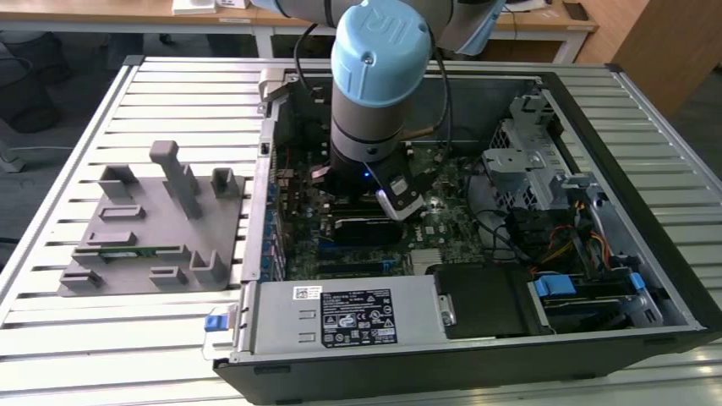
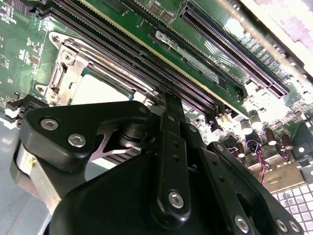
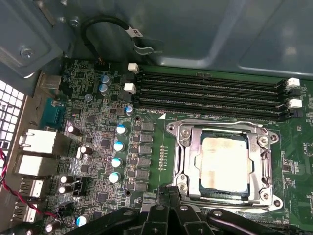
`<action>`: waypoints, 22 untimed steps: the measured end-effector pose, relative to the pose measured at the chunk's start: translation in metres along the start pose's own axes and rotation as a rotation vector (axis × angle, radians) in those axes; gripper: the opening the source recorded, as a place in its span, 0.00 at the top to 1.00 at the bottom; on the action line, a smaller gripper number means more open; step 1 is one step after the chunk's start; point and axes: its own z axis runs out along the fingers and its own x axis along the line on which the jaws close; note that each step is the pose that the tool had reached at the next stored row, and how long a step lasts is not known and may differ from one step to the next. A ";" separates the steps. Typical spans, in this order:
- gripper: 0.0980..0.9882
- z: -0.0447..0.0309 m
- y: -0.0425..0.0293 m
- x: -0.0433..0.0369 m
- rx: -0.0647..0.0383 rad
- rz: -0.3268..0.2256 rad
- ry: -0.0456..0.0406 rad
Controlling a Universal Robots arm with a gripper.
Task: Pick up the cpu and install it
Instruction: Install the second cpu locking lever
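Cpu [image 3: 226,165] seemingly flat in socket frame [image 3: 188,147]; gripper [image 3: 168,215] just beside

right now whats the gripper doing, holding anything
Gripper: closed, holding nothing. It sits just above the socket frame, where the cpu lies in place.

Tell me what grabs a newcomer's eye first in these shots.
The pale blue robot arm reaching down into the open computer case on the slatted table. In the first wrist view, the silvery cpu lies inside its metal socket frame, beside the empty memory slots, with the black tool close by.
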 end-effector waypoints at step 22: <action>0.99 -0.0169 0.0051 0.0017 0.005 0.000 -0.0002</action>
